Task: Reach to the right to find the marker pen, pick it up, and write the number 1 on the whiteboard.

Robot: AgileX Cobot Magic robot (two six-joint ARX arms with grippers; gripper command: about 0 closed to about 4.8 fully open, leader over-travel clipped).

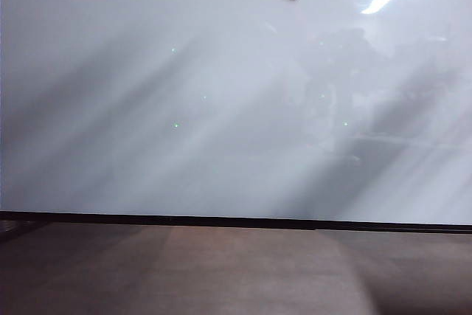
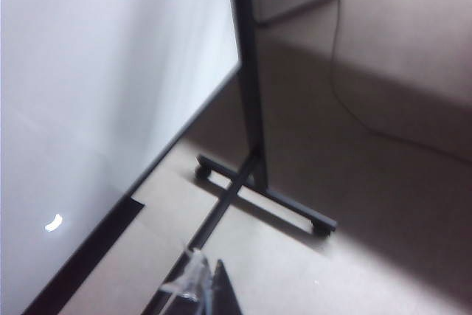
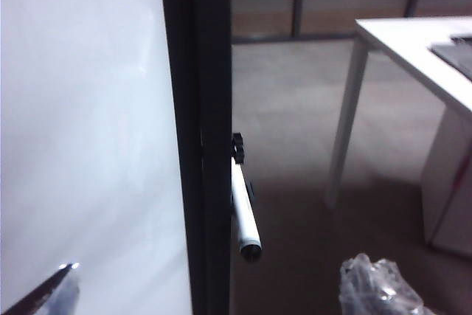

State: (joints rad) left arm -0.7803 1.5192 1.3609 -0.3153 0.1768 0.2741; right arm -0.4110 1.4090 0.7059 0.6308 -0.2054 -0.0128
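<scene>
Nearest the lens in the right wrist view, the right gripper (image 3: 214, 289) shows only two fingertips, one at each lower corner of the frame, standing wide apart with nothing between them, so its jaws are open, presumably ready for the pen. Behind them the whiteboard (image 1: 184, 108) fills almost the whole exterior view, bare of any stroke, its thin black lower edge running just above the floor (image 1: 221, 271); the number 1 is not yet written. Its black frame post (image 3: 203, 108) stands on a wheeled foot (image 2: 265, 197), which keeps the board upright. Clipped to the outer side of that post, at the board's right edge, hangs the marker pen (image 3: 244, 212), parked within the right arm's reach. Only a sliver of the left gripper (image 2: 199, 285) shows, low beside the board's corner; I cannot tell how its jaws stand.
</scene>
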